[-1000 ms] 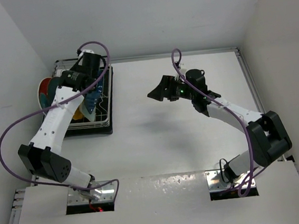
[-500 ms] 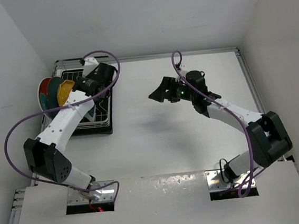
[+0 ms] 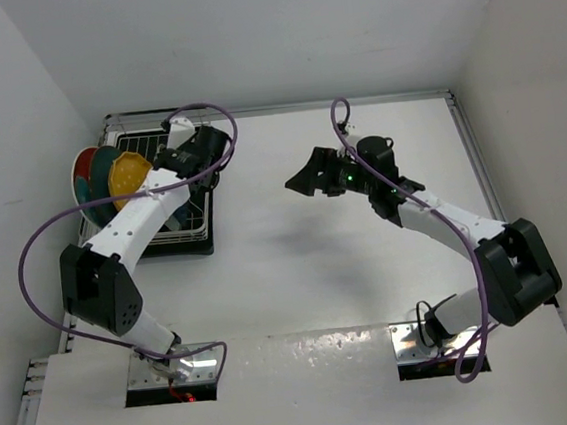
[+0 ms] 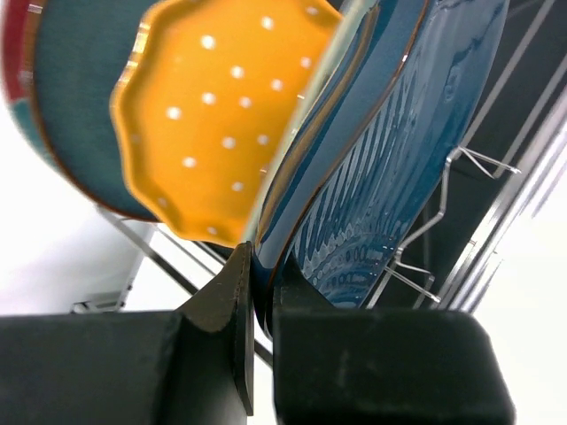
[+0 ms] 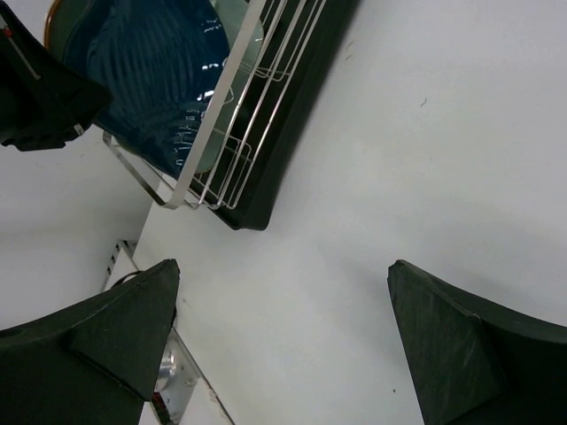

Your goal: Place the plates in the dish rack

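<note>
The black wire dish rack [image 3: 134, 142] stands at the far left. The red-and-teal floral plate [image 3: 80, 170], the dark teal plate [image 3: 99, 180] and the yellow dotted plate [image 3: 127, 173] stand upright in it. In the left wrist view the yellow plate [image 4: 226, 115] stands before the dark teal plate [image 4: 80, 106], with the pale blue plate's edge [image 4: 297, 133] in front of it. My left gripper [image 4: 257, 266] is shut on the upper rim of the dark blue leaf-shaped plate [image 4: 399, 168], which stands among the rack's tines [image 4: 478, 164]. My right gripper [image 3: 305, 175] is open and empty over the table's middle.
The right wrist view shows the rack's corner [image 5: 266, 150] with the leaf plate [image 5: 151, 71] inside and white table [image 5: 425, 159] below. White walls close in the left, back and right. The rack sits tight against the left wall.
My left wrist has swung to the right over the rack with the leaf plate, uncovering the yellow plate. The right arm has barely moved.
</note>
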You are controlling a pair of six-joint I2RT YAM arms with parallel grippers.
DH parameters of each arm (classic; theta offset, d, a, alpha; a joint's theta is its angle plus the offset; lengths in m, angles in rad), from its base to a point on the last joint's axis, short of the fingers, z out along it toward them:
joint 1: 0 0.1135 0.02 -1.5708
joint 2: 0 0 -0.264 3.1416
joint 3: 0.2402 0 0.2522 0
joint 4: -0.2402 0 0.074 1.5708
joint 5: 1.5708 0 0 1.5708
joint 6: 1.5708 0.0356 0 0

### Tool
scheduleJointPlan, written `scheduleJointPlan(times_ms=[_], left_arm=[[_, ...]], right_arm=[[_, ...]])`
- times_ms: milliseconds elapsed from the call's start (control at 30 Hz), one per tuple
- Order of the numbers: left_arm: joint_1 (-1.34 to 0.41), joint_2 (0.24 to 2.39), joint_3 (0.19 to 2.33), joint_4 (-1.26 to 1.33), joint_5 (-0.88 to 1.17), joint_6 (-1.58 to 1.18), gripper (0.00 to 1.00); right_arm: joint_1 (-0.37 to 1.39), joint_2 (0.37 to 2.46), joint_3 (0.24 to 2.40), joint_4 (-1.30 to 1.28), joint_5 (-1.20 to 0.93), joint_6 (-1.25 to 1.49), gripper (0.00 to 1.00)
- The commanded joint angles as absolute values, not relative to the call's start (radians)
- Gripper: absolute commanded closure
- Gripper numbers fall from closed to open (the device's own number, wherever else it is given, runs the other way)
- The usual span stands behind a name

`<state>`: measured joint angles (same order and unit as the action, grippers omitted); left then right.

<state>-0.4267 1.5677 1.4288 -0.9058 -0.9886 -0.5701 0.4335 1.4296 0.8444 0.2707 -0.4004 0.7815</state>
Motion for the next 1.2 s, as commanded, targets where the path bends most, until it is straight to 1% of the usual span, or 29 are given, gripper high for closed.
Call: scheduleJointPlan(times_ms=[0,200,300,333,400,600,667,700,800,833,867,900,933,1033,1167], left_arm=[[-0.422,1.563,1.431,-0.851,-0.981,-0.592,1.0],[-0.373,1.592,1.41,-0.83,-0.921,-0.548,0.99],[-0.362,1.605,1.41,-0.83,-0.873,-0.514,0.87],[-0.362,1.605,1.41,-0.83,-0.849,-0.514,0.81],[-0.362,1.614,1.41,-0.83,-0.839,-0.502,0.8],[-0.353,1.632,1.43,-0.83,-0.805,-0.482,0.78],[-0.353,1.632,1.419,-0.83,-0.796,-0.471,0.74],[-0.353,1.632,1.419,-0.83,-0.796,-0.46,0.72],[-0.353,1.632,1.419,-0.83,-0.796,-0.46,0.61],[-0.353,1.623,1.419,-0.83,-0.796,-0.45,0.55],[-0.353,1.623,1.428,-0.83,-0.808,-0.449,0.44],[-0.353,1.612,1.437,-0.83,-0.818,-0.44,0.37],[-0.353,1.612,1.437,-0.83,-0.818,-0.431,0.33],[-0.353,1.592,1.468,-0.83,-0.818,-0.422,0.29],[-0.353,1.583,1.525,-0.83,-0.853,-0.388,0.2]], right_arm=[[0.426,1.388,0.83,0.299,-0.393,0.764,0.0],[0.417,1.373,0.815,0.296,-0.388,0.762,0.0],[0.416,1.368,0.808,0.295,-0.387,0.759,0.0],[0.414,1.367,0.808,0.296,-0.388,0.759,0.0],[0.413,1.368,0.808,0.296,-0.387,0.759,0.0],[0.41,1.361,0.805,0.29,-0.385,0.756,0.0],[0.408,1.361,0.802,0.288,-0.38,0.752,0.0],[0.411,1.361,0.802,0.29,-0.382,0.755,0.0],[0.405,1.359,0.799,0.29,-0.383,0.753,0.0],[0.405,1.361,0.801,0.288,-0.383,0.756,0.0],[0.406,1.362,0.801,0.288,-0.383,0.755,0.0],[0.407,1.364,0.804,0.288,-0.385,0.756,0.0],[0.407,1.367,0.804,0.285,-0.385,0.755,0.0],[0.41,1.367,0.808,0.285,-0.385,0.752,0.0],[0.407,1.367,0.811,0.281,-0.393,0.747,0.0]])
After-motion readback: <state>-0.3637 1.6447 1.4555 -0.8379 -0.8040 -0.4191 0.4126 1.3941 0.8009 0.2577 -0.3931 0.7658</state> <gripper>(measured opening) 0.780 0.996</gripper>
